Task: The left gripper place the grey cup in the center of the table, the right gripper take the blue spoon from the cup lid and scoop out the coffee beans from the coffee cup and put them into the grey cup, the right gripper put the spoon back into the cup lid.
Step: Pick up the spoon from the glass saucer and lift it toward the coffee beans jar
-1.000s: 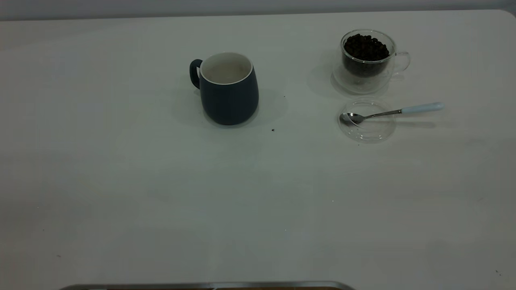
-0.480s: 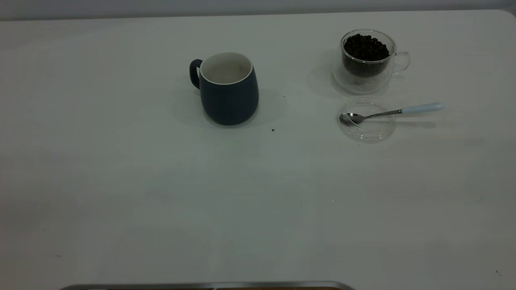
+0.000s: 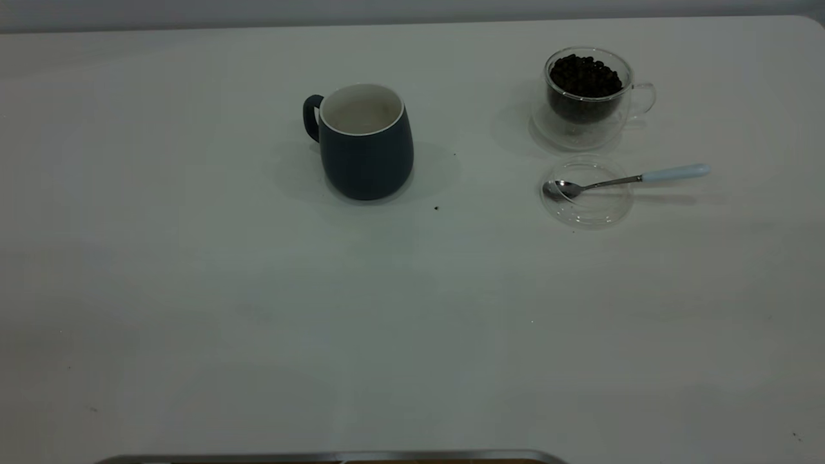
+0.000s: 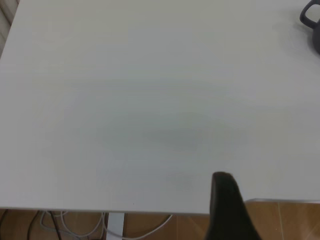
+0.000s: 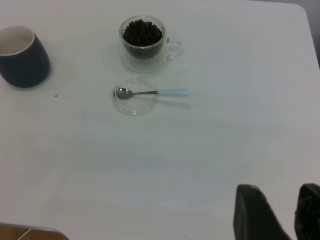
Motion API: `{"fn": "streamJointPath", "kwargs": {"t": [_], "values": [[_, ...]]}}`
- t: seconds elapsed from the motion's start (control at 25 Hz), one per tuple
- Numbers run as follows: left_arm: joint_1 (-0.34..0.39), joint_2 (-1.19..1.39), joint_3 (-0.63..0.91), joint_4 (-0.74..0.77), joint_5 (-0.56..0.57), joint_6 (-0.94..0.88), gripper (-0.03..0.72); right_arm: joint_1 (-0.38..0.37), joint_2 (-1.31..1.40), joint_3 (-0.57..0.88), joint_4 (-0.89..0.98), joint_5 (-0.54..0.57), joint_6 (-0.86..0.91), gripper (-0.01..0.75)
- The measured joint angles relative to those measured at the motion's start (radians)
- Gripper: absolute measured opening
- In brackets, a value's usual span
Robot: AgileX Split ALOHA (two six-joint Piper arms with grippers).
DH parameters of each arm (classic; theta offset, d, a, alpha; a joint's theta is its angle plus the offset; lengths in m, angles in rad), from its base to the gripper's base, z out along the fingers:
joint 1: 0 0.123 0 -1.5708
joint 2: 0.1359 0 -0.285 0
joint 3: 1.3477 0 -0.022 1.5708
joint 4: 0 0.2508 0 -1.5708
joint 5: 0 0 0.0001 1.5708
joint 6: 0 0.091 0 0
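Note:
The grey cup (image 3: 365,142) stands upright near the table's middle, handle to the left. Its inside looks pale. It also shows in the right wrist view (image 5: 22,57), and its handle shows in the left wrist view (image 4: 311,15). The glass coffee cup (image 3: 586,96) full of beans stands at the back right. The clear cup lid (image 3: 586,193) lies in front of it. The blue-handled spoon (image 3: 628,180) rests with its bowl in the lid. My right gripper (image 5: 282,200) is open, empty and far from them. My left gripper (image 4: 225,200) sits over the table's edge, partly out of view.
Two small dark specks (image 3: 436,208) lie on the white table (image 3: 258,309) right of the grey cup. A metal edge (image 3: 335,456) runs along the front. Neither arm shows in the exterior view.

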Motion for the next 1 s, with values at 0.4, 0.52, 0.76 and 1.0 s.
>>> {"fn": "streamJointPath", "kwargs": {"t": [0.4, 0.52, 0.76, 1.0], "values": [[0.000, 0.000, 0.000, 0.000, 0.000, 0.001, 0.508, 0.000, 0.000, 0.000, 0.040, 0.000, 0.001, 0.240], [0.000, 0.000, 0.000, 0.000, 0.000, 0.001, 0.508, 0.000, 0.000, 0.000, 0.070, -0.007, 0.001, 0.240], [0.000, 0.000, 0.000, 0.000, 0.000, 0.003, 0.508, 0.000, 0.048, 0.000, 0.096, -0.042, 0.040, 0.263], [0.000, 0.000, 0.000, 0.000, 0.000, 0.003, 0.508, 0.000, 0.324, -0.001, 0.118, -0.302, 0.036, 0.473]]}}
